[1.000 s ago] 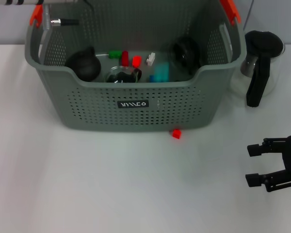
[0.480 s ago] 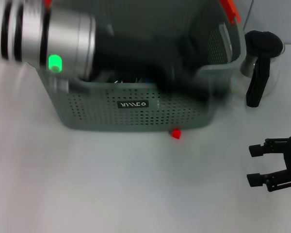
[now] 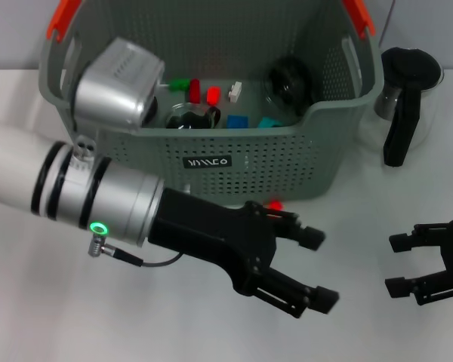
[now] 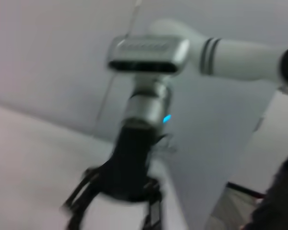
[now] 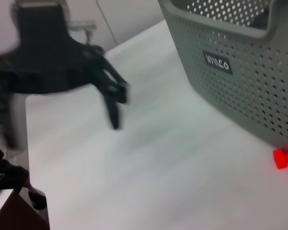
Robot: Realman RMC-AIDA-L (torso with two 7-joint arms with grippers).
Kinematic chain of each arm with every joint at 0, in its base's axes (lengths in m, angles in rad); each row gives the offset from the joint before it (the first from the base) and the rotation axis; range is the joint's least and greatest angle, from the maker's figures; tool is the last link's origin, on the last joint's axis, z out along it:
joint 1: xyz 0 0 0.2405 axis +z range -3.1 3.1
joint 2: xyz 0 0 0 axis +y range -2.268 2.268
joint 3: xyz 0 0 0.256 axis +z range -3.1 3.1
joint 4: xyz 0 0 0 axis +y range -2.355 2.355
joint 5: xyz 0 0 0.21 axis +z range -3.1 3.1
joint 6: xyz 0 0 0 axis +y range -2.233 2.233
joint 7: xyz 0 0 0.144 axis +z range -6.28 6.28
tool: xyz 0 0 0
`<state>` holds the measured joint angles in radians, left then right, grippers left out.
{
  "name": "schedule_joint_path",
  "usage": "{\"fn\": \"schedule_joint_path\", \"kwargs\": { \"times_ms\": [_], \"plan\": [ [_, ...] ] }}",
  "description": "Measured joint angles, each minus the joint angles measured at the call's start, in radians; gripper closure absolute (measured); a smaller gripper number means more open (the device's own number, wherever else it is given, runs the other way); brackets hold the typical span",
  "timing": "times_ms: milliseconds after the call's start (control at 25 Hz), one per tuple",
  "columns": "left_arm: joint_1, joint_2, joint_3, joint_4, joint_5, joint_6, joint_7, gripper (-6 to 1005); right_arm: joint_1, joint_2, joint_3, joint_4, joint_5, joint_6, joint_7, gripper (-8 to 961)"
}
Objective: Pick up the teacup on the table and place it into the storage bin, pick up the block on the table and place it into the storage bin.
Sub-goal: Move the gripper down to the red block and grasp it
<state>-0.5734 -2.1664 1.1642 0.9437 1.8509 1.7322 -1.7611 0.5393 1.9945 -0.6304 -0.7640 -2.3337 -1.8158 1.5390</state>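
Block-picking is the step in hand, judging by the small red block (image 3: 274,206) lying on the white table (image 3: 98,317) just in front of the storage bin (image 3: 211,162), touching or nearly touching its front wall. No teacup is left on the table; a glass cup (image 3: 189,117) already sits in the bin. The left gripper (image 3: 317,268) hangs at about 5 o'clock from the block, fingers spread wide and holding nothing. The right gripper (image 3: 396,264) waits well off at 4 o'clock, also open and empty. To do this well, the left gripper should descend with its fingers straddling the block, keeping clear of the bin wall, and close only once low.
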Motion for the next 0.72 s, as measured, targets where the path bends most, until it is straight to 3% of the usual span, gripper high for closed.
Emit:
{"fn": "schedule_joint_path", "kwargs": {
  "times_ms": [360, 720],
  "plan": [
    [0.007, -0.006, 0.109, -0.122, 0.051, -0.304, 0.099, 65, -0.016, -0.024, 0.054, 0.000, -0.005, -0.001, 0.004, 12],
    [-0.014, -0.007, 0.171, -0.187, 0.044, -0.476, 0.292, 65, -0.048, -0.053, 0.132, 0.012, -0.006, -0.009, 0.059, 13]
  ]
}}
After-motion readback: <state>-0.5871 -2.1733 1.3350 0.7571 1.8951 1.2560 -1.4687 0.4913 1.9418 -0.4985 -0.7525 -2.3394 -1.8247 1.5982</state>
